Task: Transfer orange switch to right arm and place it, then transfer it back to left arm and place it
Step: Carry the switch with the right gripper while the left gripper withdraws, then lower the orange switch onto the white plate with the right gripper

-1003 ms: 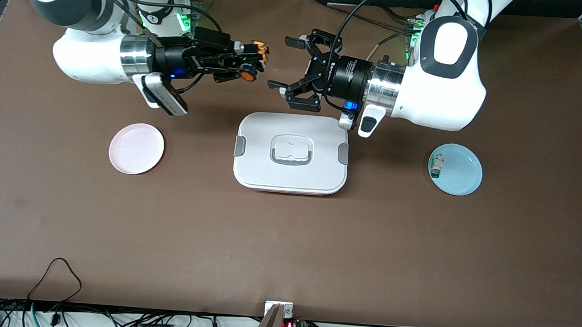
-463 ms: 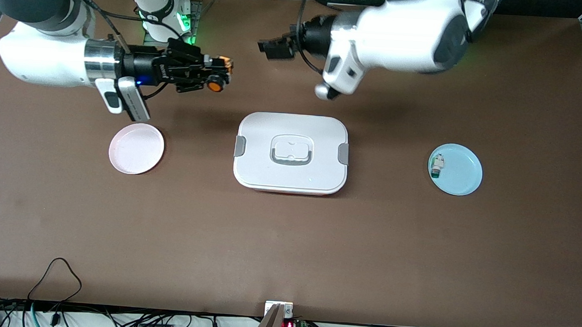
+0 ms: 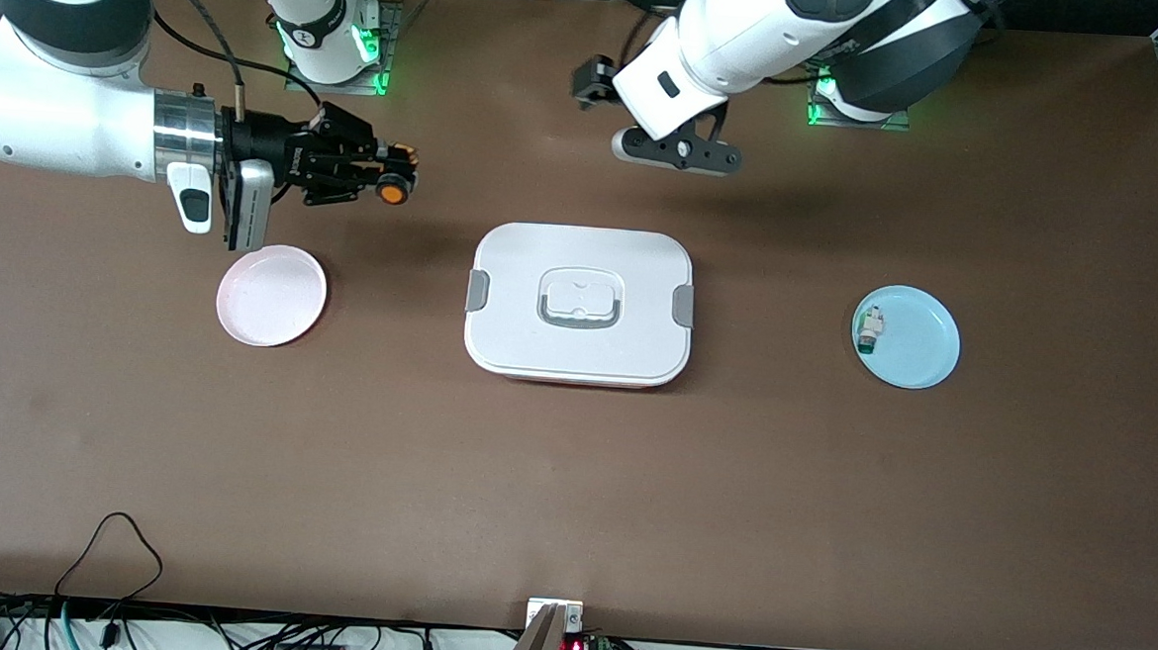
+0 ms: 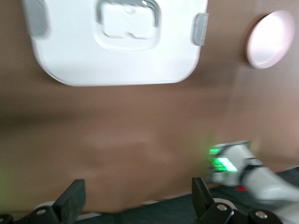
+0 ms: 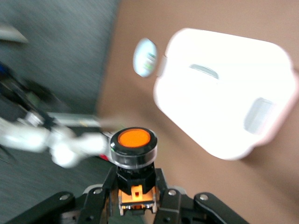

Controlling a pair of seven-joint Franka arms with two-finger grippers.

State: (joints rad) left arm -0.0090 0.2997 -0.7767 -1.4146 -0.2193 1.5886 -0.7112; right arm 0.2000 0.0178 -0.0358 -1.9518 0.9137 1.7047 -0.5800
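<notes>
Front view
Table: brown mat (image 3: 571, 483), matte, plain, with faint pale smudges toward the front camera.
Table edge: cables and a small red-lit board (image 3: 577, 649) along the rim nearest the camera; dark floor past the bases.
Box: white lidded box (image 3: 580, 303) mid-table, grey clips on both short sides, lid shut.
Pink plate: pink plate (image 3: 271, 295) toward the right arm's end, bare.
Blue plate: blue plate (image 3: 907, 336) toward the left arm's end, holding a small white-and-green component (image 3: 869, 331).
Right gripper: right gripper (image 3: 381, 170) over bare mat between the pink plate and the box; fingers closed on the orange switch (image 3: 391, 190), cap facing the camera.
Left gripper: left gripper (image 3: 592, 78) raised near its base; arm folded over the table edge; finger spread not readable here.
Bases: green lights at both mounts (image 3: 376, 47).

Left wrist view
Left gripper: two black fingertips (image 4: 74, 200) well apart, nothing between them.
Surface: brown mat, box (image 4: 117, 46) and pink plate (image 4: 271, 32) in sight; the right arm's green-lit base (image 4: 224, 163) beside the mat's edge.

Right wrist view
Orange switch: black body and round orange cap (image 5: 134, 138) clamped between the fingers (image 5: 96, 196), standing up from the grip.
Surroundings: blurred box (image 5: 224, 88), blue plate (image 5: 144, 57), grey floor off the table.
</notes>
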